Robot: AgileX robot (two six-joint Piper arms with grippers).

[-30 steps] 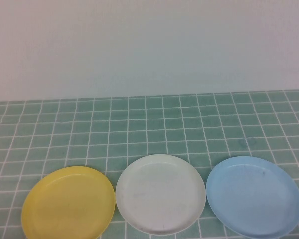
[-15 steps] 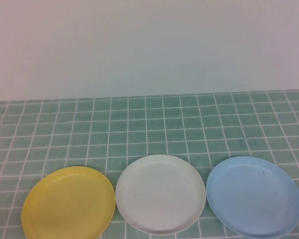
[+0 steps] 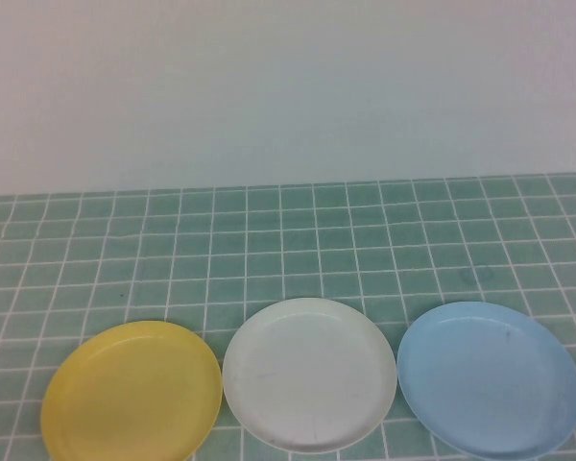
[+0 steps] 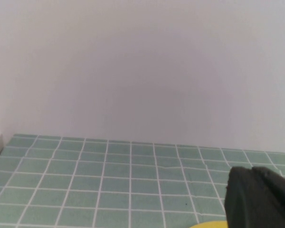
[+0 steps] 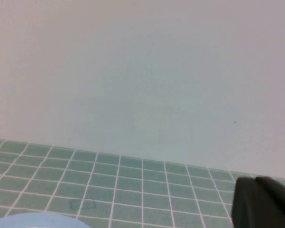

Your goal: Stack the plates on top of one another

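While the high view gives you all three plates lying flat in a row along the near edge of the green tiled table (image 3: 298, 240), neither arm appears in it. You count one yellow plate (image 3: 132, 394) on the left, one white plate (image 3: 309, 374) in the middle and one light blue plate (image 3: 490, 378) on the right; yellow and white sit just beside each other, rims nearly touching, as do white and blue. None is stacked on another. Only the wrist views show you the arms. The left wrist view catches a dark piece of the left gripper (image 4: 261, 199) at the frame's corner, above a thin sliver of the yellow plate's rim (image 4: 211, 224). The right wrist view shows a similar dark piece of the right gripper (image 5: 263, 204) and a thin arc of the light blue plate (image 5: 40, 221). Both grippers are cut off by the frame, so you cannot tell how they are set, but they hold nothing. The yellow and blue plates are slightly clipped at the high view's lower edge.
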